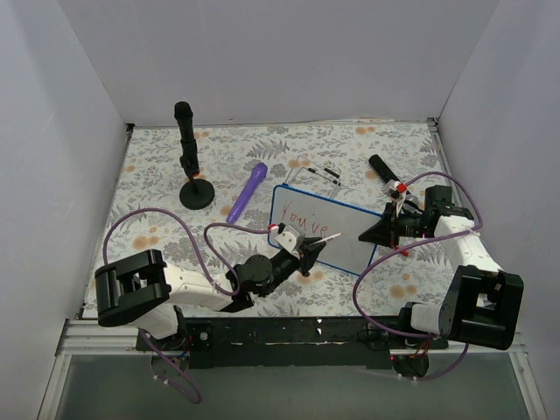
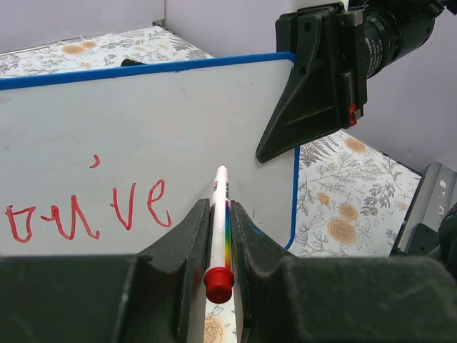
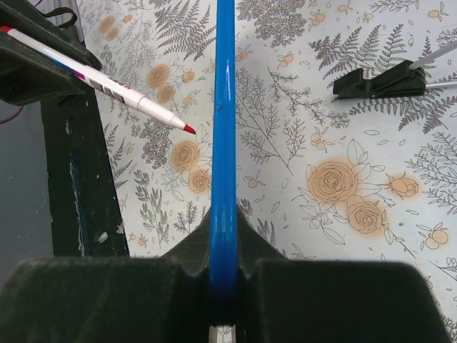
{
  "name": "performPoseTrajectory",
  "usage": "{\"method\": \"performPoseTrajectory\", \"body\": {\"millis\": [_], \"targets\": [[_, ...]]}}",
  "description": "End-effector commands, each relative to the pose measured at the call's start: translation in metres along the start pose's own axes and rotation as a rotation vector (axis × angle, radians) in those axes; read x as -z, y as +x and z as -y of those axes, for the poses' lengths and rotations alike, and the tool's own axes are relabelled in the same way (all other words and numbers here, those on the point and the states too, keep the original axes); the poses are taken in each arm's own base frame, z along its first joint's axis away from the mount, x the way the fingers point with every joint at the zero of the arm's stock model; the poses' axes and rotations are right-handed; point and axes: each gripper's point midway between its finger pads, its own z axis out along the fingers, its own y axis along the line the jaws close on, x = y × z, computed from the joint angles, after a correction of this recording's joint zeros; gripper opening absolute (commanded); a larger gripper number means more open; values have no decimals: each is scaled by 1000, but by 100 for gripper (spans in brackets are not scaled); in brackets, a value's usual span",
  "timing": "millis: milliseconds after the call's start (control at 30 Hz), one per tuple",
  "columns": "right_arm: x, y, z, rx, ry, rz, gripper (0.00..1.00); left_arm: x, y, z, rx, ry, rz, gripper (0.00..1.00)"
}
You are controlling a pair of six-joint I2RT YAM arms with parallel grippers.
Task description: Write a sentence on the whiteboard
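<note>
Left gripper (image 2: 220, 216) pinches a marker (image 2: 221, 187); right gripper (image 3: 223, 230) clamps the whiteboard (image 2: 143, 121), whose sentence (image 2: 86, 214) is partly cropped.

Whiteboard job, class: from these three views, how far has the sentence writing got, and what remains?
Done: one red word, "You've", stands on the whiteboard. In hand: the left jaws grip a red marker, its tip close to the board just right of that word; the right jaws clamp the board's blue edge. Left: the rest of the sentence, since the space after the word is blank.
</note>
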Motion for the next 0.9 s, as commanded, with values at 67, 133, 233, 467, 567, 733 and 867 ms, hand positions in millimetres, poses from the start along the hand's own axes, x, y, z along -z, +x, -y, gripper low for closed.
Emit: {"method": "performPoseTrajectory", "body": {"millis": [67,133,233,467,567,733,867], "targets": [[-1,-12,-8,35,-38,50,1,-5,2,3,5,14,-12,0],[-1,-12,-9,34,-38,49,1,-6,3,3,4,14,-15,0],[-1,-12,-8,34,-39,51,1,-7,5,1,0,8,-20,0],[-1,-12,-9,37,-39,51,1,-12,4,-3,-9,4,-18,0],[-1,-11,-9,35,-38,49,1,-13,3,-4,-10,6,-17,0],[-1,-11,-9,37,-38,49,1,-16,3,-8,-17,-2,-19,0],[-1,-11,-9,37,-38,49,1,-17,0,-12,-18,-9,-13,0]]}}
